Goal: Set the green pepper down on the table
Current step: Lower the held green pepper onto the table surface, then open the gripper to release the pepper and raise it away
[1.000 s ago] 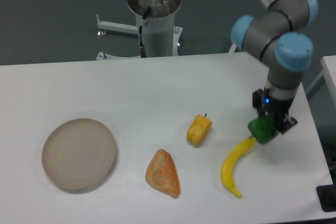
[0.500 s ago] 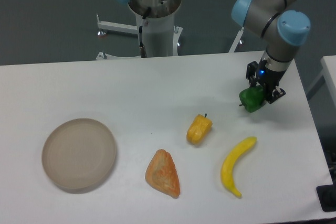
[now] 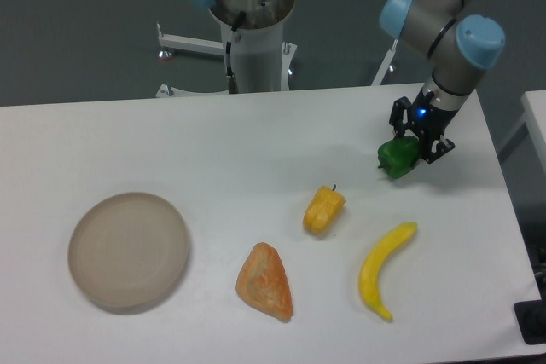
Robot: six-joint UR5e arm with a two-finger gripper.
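My gripper (image 3: pixel 404 152) is shut on the green pepper (image 3: pixel 397 158), a small glossy dark-green lump, at the right of the white table (image 3: pixel 256 142). The pepper hangs between the fingers; I cannot tell whether it touches the tabletop. The arm comes down from the upper right.
A yellow-orange pepper (image 3: pixel 323 210) lies left and in front of the gripper. A yellow banana (image 3: pixel 383 269) lies at the front right. An orange wedge-shaped pastry (image 3: pixel 265 281) lies front centre. A round beige plate (image 3: pixel 129 250) sits at the left. The robot base (image 3: pixel 247 23) stands behind the table.
My gripper has carried the green pepper away from the banana, back and to the left across the table's right side. Nothing else has moved.
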